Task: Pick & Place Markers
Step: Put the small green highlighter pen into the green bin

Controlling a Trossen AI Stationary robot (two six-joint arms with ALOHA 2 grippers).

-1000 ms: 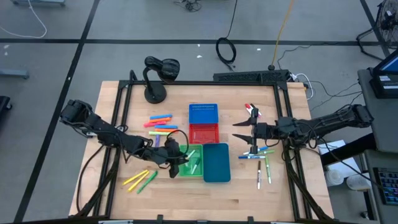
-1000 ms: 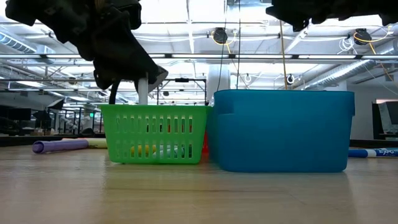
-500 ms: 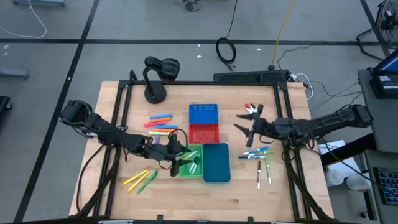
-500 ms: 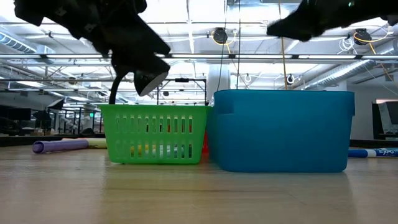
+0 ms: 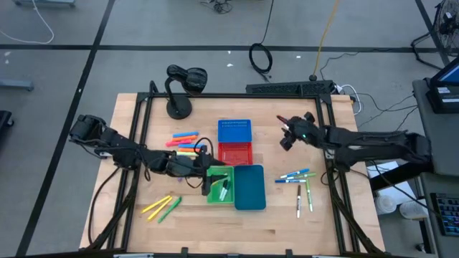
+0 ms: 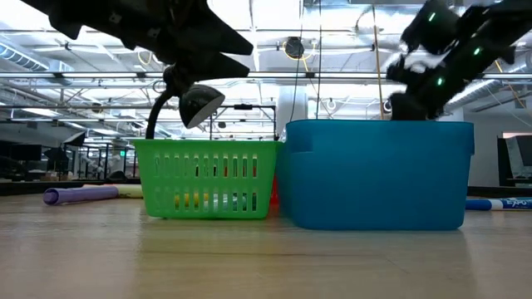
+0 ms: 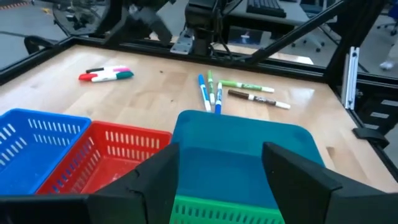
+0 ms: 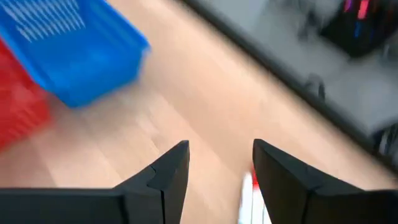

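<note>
Markers lie in loose groups on the wooden table: orange, pink and yellow ones, yellow and green ones, blue and green ones, and two more. A green marker lies inside the green bin. My left gripper hangs open and empty over the green bin's left part. My right gripper hovers open near the far right, by the red and pink markers. In the right wrist view a red-and-white marker lies on the table below the gap of the open fingers.
A teal bin stands right of the green bin. A red bin and a blue bin stand beyond them. A black desk lamp sits at the far edge. Black frame rails run along the table's sides.
My right gripper has travelled from above the blue and green markers toward the far edge, to the red and pink markers, staying open. My left gripper has risen a little above the green bin and opened wider, letting go of a marker.
</note>
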